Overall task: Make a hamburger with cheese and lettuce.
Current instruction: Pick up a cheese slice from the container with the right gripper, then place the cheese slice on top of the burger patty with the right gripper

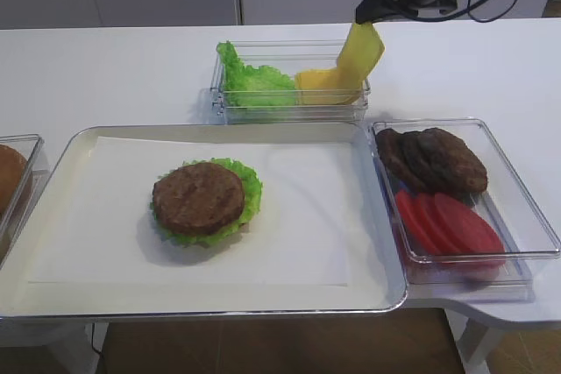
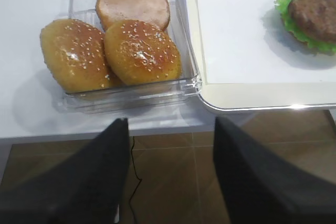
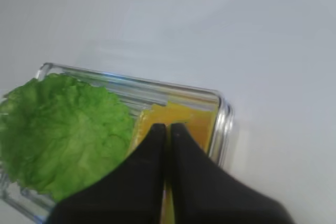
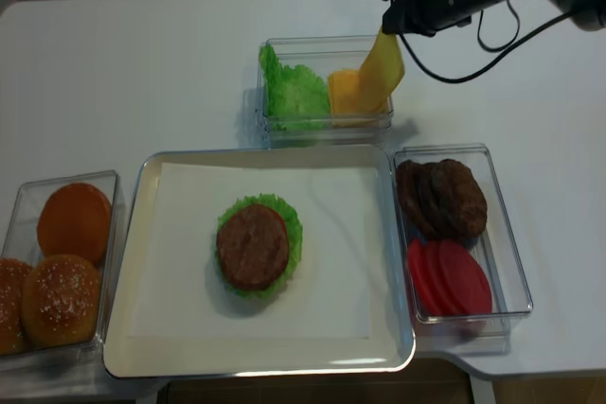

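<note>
The right gripper [image 1: 365,17] is pinching one cheese [image 1: 360,56] slice by its top edge, jaws pressed together on it, and the slice is hanging down over the yellow stack [image 1: 321,85] in the far bin [image 1: 289,109], its lower edge looking level with or just inside the bin's rim. In the wrist view the fingers [image 3: 157,150] are closed flat against each other above that stack, with the leaf heap [image 3: 63,135] to their left. The hamburger [image 1: 199,198], a patty on a green lettuce [image 1: 248,183] rim, is sitting left of centre on the tray [image 1: 377,251], well apart from the cheese. To do this step well, I judge the slice should be lifted until its dangling edge is clearing the bin wall before any sideways travel, then carried near and left and laid flat, square over the patty. The limp slice is likely swinging, so slow motion would help. Edges to mind are the bin's near wall and the tray's far lip; the paper right of the patty is giving open room for the approach. The left gripper [image 2: 170,129] is hanging part open and holding nothing, beyond the near table edge by the bun box [image 2: 131,90].
</note>
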{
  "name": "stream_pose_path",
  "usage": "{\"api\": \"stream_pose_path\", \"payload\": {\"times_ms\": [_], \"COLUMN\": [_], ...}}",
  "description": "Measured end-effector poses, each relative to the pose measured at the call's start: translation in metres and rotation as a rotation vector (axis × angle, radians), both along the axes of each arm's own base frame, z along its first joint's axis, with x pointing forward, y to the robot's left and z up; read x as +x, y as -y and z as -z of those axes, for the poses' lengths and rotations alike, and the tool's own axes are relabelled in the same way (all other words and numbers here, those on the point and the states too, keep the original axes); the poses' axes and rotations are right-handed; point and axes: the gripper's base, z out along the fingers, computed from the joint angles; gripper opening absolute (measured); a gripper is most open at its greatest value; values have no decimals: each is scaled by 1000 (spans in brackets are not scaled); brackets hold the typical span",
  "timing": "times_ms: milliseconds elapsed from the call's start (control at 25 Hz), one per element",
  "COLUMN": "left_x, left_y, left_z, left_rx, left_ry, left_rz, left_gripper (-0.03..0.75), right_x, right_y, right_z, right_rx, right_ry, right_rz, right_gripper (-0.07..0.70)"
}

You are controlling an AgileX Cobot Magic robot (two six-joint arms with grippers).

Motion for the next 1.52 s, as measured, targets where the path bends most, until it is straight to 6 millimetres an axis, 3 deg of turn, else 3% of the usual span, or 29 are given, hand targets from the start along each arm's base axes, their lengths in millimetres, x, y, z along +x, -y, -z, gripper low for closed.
{"api": "stream_pose_path", "payload": {"times_ms": [400, 680, 920, 1280, 1520], "left_x": [0, 0, 0, 0, 0], "left_y": [0, 0, 0, 0, 0], "left_z": [0, 0, 0, 0, 0], "left_rx": [0, 0, 0, 0, 0], "left_ry": [0, 0, 0, 0, 0], "left_rz": [0, 0, 0, 0, 0], "left_gripper": [382, 382, 382, 382, 382], "right_x": [-42, -79, -121, -174, -199], "right_y": [1, -9, -41, -101, -142], "right_z": [-71, -101, -95, -62, -63], "right_rx": [11, -24, -36, -53, -27], "right_ry": [73, 54, 12, -43, 24], "right_rz": [-85, -168, -268, -428, -492], "right_gripper": [10, 9, 9, 9, 9]}}
